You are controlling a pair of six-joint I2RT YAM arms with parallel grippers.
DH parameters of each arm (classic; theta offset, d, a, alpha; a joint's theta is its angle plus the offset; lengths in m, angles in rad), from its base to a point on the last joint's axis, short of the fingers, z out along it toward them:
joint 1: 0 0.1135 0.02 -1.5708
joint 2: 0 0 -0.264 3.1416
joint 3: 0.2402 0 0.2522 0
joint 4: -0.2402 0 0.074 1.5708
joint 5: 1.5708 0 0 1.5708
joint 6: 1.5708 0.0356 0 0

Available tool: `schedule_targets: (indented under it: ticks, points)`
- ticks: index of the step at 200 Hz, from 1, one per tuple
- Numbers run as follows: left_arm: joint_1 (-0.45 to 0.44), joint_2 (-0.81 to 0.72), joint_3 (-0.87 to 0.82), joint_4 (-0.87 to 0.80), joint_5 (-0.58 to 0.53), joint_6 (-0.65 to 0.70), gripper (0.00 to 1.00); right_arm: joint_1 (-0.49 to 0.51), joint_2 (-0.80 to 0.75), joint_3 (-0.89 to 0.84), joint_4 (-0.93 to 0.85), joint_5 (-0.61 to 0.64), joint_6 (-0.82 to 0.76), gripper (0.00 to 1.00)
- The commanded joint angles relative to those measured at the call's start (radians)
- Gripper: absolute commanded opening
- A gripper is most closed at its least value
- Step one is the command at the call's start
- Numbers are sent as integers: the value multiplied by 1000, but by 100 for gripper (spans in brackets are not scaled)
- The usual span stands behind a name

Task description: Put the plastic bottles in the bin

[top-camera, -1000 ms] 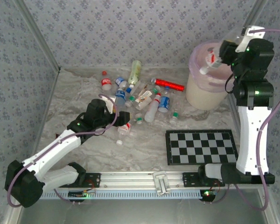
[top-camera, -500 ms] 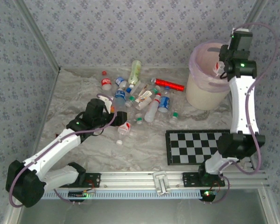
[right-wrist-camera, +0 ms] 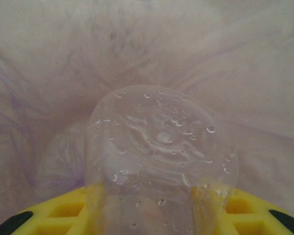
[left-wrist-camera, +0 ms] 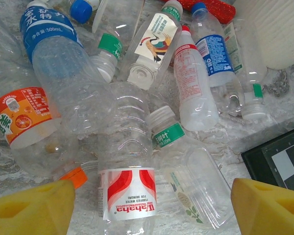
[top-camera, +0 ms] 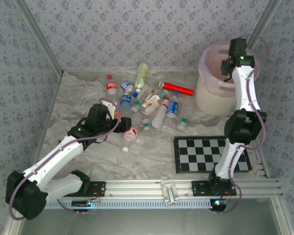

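- The large round cream-white bin (top-camera: 210, 100) with its pinkish-lilac rim stands at the far right of the marbled table (top-camera: 78, 98), close beside the heap of bottles. In the right wrist view its inside is a creased lilac lining (right-wrist-camera: 63, 73); what lies at the bottom cannot be told.
- The right gripper (top-camera: 227, 67) reaches over the bin's rim, clamped on a clear plastic bottle (right-wrist-camera: 159, 156) beaded with droplets. The bottle's base faces the camera, with the yellow fingers (right-wrist-camera: 49, 215) showing on both sides of it, and it hangs over the bin's inside.
- The black-and-white checkerboard (top-camera: 210, 152) lies flat near the foot of the bin.
- The scattered plastic bottles (top-camera: 149, 104) lie in a loose heap mid-table, left of the bin.
- The left gripper (left-wrist-camera: 149, 210) hovers low at the near edge of the heap, jaws spread wide and holding nothing.
- Between its yellow pads (left-wrist-camera: 32, 208) lies a ribbed clear bottle with a red-and-white label (left-wrist-camera: 127, 193), with a gap on either side.
- An orange-labelled bottle (left-wrist-camera: 22, 117) lies just left of it, and a squarish green-labelled bottle (left-wrist-camera: 186, 166) lies against its right.
- The shiny red tube (top-camera: 178, 88) lies between heap and bin.
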Motion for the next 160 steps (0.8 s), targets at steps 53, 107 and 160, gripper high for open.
schedule_targets:
  ticks: [53, 107, 160]
  points:
    - [7, -7, 5, -36, -9, -2, 83, -33, 155, 74, -139, -131, 26, 36]
    - [8, -15, 8, -53, -18, -7, 84, -37, 156, 94, -142, -148, 37, 62]
    - [22, -8, 33, -73, -31, 1, 92, -35, 63, 128, -156, -126, 32, 99]
